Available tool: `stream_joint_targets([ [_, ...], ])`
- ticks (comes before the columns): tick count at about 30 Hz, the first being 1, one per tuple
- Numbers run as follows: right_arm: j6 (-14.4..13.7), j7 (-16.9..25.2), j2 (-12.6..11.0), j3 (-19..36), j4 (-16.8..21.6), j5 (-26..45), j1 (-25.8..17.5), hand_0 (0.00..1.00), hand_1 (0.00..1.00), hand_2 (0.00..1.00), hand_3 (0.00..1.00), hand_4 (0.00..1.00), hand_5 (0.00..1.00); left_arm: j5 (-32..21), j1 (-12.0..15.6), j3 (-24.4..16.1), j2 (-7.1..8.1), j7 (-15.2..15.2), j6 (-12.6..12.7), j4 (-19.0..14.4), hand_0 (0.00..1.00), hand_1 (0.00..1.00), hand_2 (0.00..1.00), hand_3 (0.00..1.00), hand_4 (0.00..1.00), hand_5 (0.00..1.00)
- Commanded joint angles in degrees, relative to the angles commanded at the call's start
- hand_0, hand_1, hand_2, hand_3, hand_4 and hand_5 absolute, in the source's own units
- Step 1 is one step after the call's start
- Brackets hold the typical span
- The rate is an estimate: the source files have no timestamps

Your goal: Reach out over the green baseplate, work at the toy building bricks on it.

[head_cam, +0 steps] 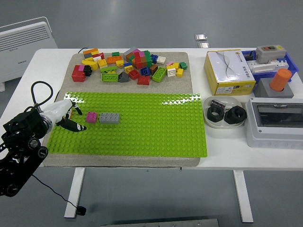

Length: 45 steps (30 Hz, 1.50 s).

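Head view: left hand (66, 116) over the green baseplate (142, 125) at its left edge — fingers loosely spread, holding nothing. Pink brick (91, 117) and grey brick (109, 117) sit just right, apart from the hand.

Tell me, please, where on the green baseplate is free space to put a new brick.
The baseplate is bare from the grey brick rightward to its edge near the bowl, and along its whole near strip. It is crowded only at the left, where the pink brick sits beside the grey one and the left robot hand hovers.
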Motion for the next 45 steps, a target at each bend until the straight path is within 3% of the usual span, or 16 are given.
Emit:
stream_joint_targets([
  [12, -0.1, 0.0, 0.1, 0.0, 0.0, 0.3, 0.1, 0.589, 0.574, 0.650, 0.762, 0.860, 0.998, -0.6, -0.3, 1.9, -1.70, -0.6, 0.5, 1.6, 0.206, 0.002, 0.071, 0.621, 0.906, 0.258],
  [32, -0.2, -0.1, 0.2, 0.0, 0.0, 1.1, 0.2, 0.589, 0.577, 0.650, 0.762, 0.858, 0.998, -0.1, -0.5, 2.1, -1.88, -0.6, 0.8, 1.8, 0.209, 0.002, 0.074, 0.617, 0.900, 0.248],
  [40, -0.2, -0.1, 0.2, 0.0, 0.0, 1.2, 0.0, 0.589, 0.578, 0.649, 0.764, 0.858, 0.998, 2.6, 0.2, -0.7, -1.79, 0.0, 0.7, -2.7, 0.210, 0.002, 0.076, 0.615, 0.899, 0.246],
  [45, -0.2, -0.1, 0.1, 0.0, 0.0, 1.2, 0.0, 0.589, 0.578, 0.649, 0.763, 0.857, 0.998, 3.2, 0.8, -0.2, -2.26, 0.4, 0.2, -5.6, 0.210, 0.002, 0.075, 0.613, 0.894, 0.239],
])
